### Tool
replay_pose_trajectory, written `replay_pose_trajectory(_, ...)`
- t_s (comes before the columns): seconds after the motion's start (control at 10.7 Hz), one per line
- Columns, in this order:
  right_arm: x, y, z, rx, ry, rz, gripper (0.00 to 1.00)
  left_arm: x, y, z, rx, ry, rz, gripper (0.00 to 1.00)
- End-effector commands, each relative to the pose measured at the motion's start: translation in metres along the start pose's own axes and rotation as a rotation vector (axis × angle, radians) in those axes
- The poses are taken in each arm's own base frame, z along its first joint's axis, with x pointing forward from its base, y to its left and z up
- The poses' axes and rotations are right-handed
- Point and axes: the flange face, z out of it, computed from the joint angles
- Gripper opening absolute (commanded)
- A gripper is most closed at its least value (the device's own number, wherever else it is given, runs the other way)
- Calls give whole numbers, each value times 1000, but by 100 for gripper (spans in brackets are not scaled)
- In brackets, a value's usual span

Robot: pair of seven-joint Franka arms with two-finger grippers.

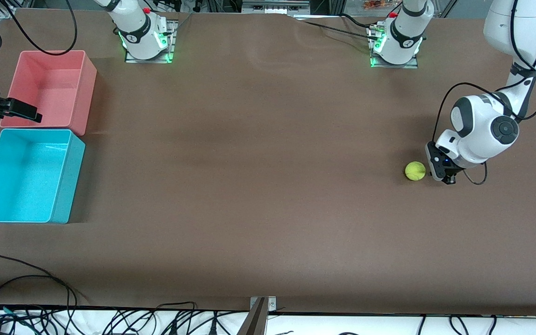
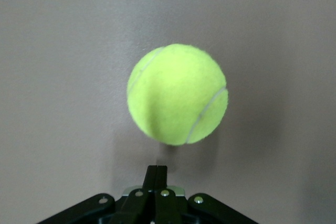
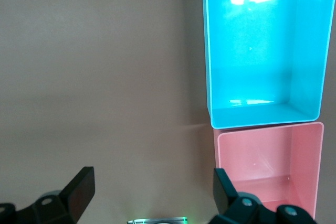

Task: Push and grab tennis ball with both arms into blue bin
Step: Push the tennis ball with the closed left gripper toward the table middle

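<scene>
— Brown table [image 1: 258, 186] top, wide and matte, with black cables [image 1: 110, 321] strung along the edge nearest the front camera. What lies closest on it?

— At the right arm's end, the blue bin [image 1: 65, 179] comes first, upright, nothing in it. Touching its wall, one step farther from the camera, stands the pink bin [image 1: 84, 93] of the same size.

— And the tennis ball?

— The tennis ball [image 1: 415, 170] rests on the bare table toward the left arm's end, well apart from both bins. It lies about level with the blue bin in depth.

— How does the left gripper stand?

— The left gripper [image 1: 445, 179] is down at the table just beside the ball, on the side away from the bins. Its fingers [image 2: 156, 174] are pressed together with nothing between them (the left wrist view shows their tips pointing at the ball across a small gap).

— The right gripper?

— The right gripper [image 1: 28, 113] hangs over the near rim of the pink bin, spread wide and holding nothing. Its wrist view looks down on both bins side by side.

— Farthest back?

— Both arm bases [image 1: 147, 39], lit green, stand along the table's edge farthest from the camera.
</scene>
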Motion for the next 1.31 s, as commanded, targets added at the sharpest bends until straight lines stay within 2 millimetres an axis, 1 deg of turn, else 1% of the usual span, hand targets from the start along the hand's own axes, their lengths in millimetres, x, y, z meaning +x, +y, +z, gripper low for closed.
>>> replay_pose_trajectory(0.0,-1,0,-2,-9,-2,-6,100,27,-5,12,11,32,16,0)
replay_pose_trajectory(0.09,-1,1,-2,-9,-2,-6,100,41,-5,14,23,34,25,0)
replay_pose_trajectory(0.28,-1,0,-2,-9,-3,-6,100,86,2,16,9,76,-46,0)
replay_pose_trajectory(0.37,-1,1,-3,-9,0,-6,100,119,8,16,-2,90,-109,0)
replay_pose_trajectory(0.47,-1,0,-2,-9,-2,-6,100,156,7,9,8,104,-172,0)
replay_pose_trajectory(0.56,-1,-1,-2,-8,-3,-9,100,168,5,5,14,109,-200,0)
replay_pose_trajectory(0.65,-1,-2,-1,-10,-5,-10,100,167,3,2,19,111,-202,0)
replay_pose_trajectory(0.75,0,-2,0,-10,-5,-9,100,159,1,1,16,111,-216,0)
replay_pose_trajectory(0.84,1,-7,4,-12,-12,-7,100,146,-3,-2,18,109,-243,0)
replay_pose_trajectory(0.93,3,-10,6,-12,-15,-11,100,131,-9,-12,35,107,-267,2)
replay_pose_trajectory(1.03,5,-17,13,-15,-32,-32,100,122,-12,-27,55,103,-282,3)
replay_pose_trajectory(1.12,5,-26,18,-15,-41,-63,100,119,-12,-43,47,100,-282,3)
replay_pose_trajectory(1.21,4,-37,22,-12,-55,-142,100,119,-13,-59,54,104,-282,3)
